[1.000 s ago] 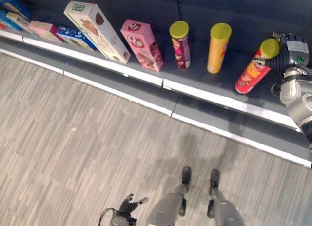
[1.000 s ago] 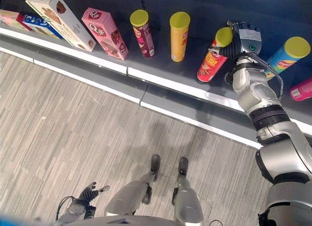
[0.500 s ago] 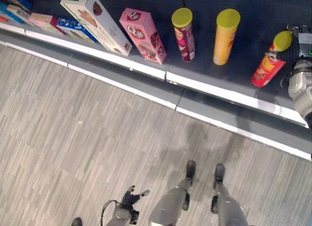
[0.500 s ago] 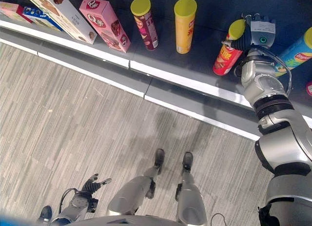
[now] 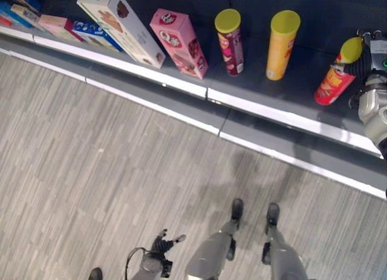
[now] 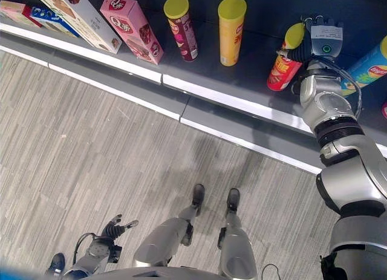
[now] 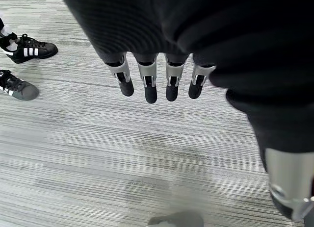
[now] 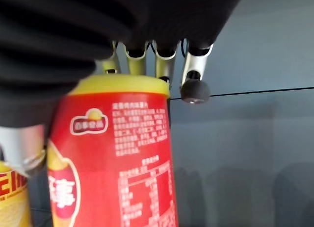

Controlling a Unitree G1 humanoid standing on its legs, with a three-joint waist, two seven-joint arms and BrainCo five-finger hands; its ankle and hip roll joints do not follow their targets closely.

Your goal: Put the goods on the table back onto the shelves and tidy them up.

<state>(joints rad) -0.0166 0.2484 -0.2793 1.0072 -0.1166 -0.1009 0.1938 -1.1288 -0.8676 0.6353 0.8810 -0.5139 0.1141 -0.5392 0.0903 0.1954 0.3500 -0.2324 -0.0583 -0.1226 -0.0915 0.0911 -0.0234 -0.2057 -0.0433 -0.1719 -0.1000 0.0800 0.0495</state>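
I am watching the red crisp can [image 6: 283, 65] still leaning on the shelf [image 6: 242, 101]; a second ago it was leaning much the same. My right hand [image 6: 314, 41] is still wrapping its fingers around the can's yellow lid end, at about one o'clock in the head views. The yellow can [image 6: 230, 29] and maroon can [image 6: 180, 27] are standing at twelve o'clock, clear of it; the blue can [image 6: 366, 65] stands just beyond my wrist, the nearest obstacle. My left hand [image 7: 157, 80] is hanging over the floor, fingers relaxed and empty.
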